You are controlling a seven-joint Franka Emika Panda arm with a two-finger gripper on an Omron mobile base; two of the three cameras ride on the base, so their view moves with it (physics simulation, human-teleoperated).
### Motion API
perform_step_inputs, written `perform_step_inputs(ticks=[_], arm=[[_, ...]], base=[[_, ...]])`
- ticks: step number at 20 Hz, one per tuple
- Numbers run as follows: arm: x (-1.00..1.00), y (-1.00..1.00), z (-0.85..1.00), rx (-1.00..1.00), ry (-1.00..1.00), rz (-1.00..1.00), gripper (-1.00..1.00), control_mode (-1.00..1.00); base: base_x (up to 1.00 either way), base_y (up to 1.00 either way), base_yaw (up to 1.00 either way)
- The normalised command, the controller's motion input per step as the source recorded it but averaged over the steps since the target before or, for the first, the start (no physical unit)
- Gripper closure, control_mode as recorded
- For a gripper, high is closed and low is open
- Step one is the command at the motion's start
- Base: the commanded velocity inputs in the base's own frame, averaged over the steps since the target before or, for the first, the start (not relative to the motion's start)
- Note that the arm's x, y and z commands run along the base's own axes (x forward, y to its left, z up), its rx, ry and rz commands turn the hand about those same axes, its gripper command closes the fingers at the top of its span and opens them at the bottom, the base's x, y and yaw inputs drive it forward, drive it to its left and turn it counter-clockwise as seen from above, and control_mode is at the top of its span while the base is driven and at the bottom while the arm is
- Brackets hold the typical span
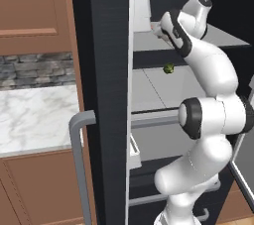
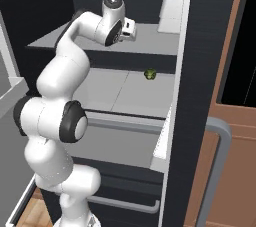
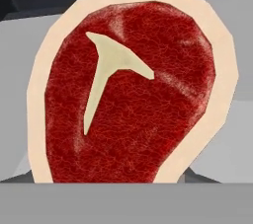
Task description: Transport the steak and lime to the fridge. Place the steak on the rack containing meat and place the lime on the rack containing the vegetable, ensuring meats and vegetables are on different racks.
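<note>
Steak (image 3: 133, 99): wet-looking red flesh, fine fibrous grain, smooth matt cream fat rim, pale bone mark flat and dull.
Fridge (image 1: 106, 70): black shell, faintly brushed, low sheen; bar handle (image 1: 79, 159) grey, satin like painted metal.
2 shelf boards, the rack containing meat (image 2: 150, 41) and the rack containing the vegetable (image 2: 125, 91): pale grey, smooth, matt plastic look.
Vegetable (image 2: 150, 74): dark green, knobbly, dull.
Surface (image 1: 34, 115): polished white veined marble.
Cabinets (image 1: 30, 6): brown wood, satin.
Backsplash (image 1: 34, 70): rough grey stone.
</note>
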Motion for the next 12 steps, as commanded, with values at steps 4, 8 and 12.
perform_step_inputs(ticks=[4, 8, 12], arm=[[0.27, 0.11, -0.41, 0.0, 0.05, 0.0, -1.0, -1.0], [0.0, 0.0, -0.21, 0.0, 0.0, 0.0, -1.0, -1.0], [0.0, 0.0, -0.15, 0.0, -0.01, 0.0, -1.0, -1.0]], base=[[0.0, 0.0, 0.0], [0.0, 0.0, 0.0], [0.0, 0.0, 0.0]])
